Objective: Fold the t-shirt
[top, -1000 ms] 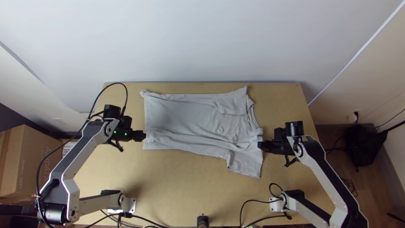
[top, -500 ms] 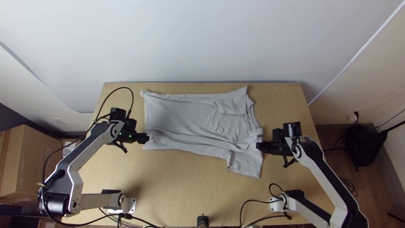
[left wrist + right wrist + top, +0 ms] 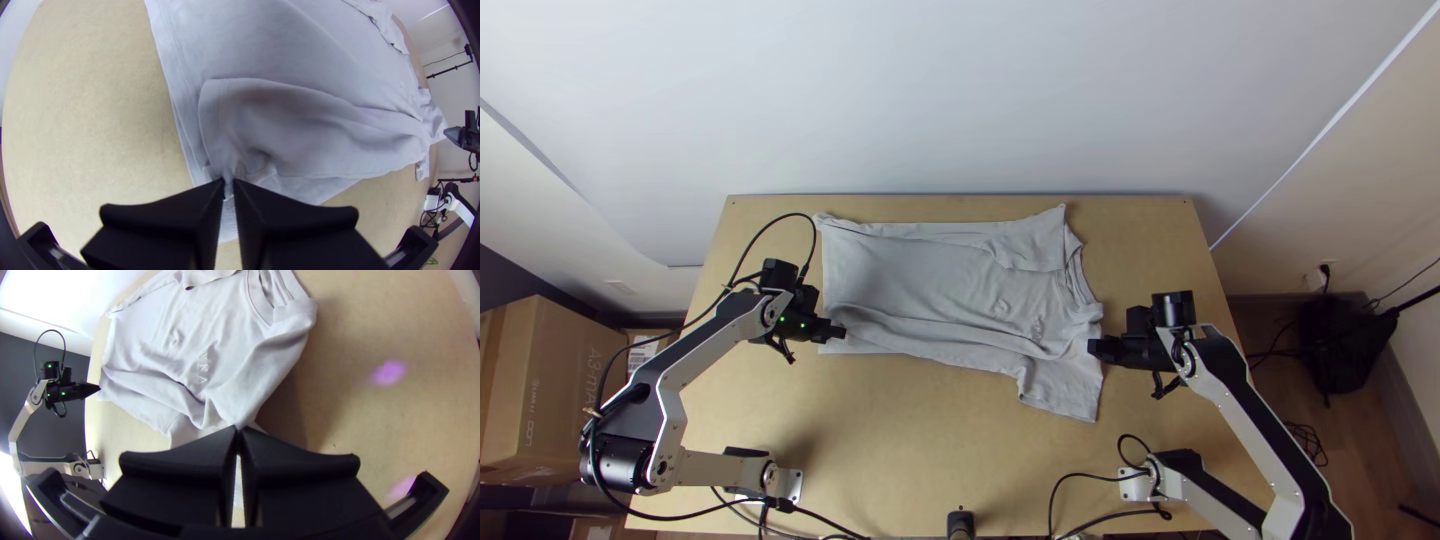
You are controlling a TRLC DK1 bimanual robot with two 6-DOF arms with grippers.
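The left gripper's (image 3: 838,332) wide flat black fingers are nearly together, clamped on the hem end of the one pale grey cloth t-shirt (image 3: 935,270). The right gripper (image 3: 1092,346) has its two fingers pressed together on gathered cloth at the shirt's shoulder end, near the neckline (image 3: 1080,275).

Between the two grippers, the shirt lies mostly flat and wrinkled on one light wooden table (image 3: 910,440), its near side turned partly inward in a long loose fold. One short sleeve (image 3: 1068,388) points towards the table's near edge, just beside the right gripper. Inward from that gripper's tips, a row of small pale lettering (image 3: 203,367) runs on the shirt's chest; two purple light spots (image 3: 389,372) fall on the wood to the gripper's other side. Well apart, outward from the left gripper, stands a large brown cardboard box (image 3: 555,390) with printing on its side.
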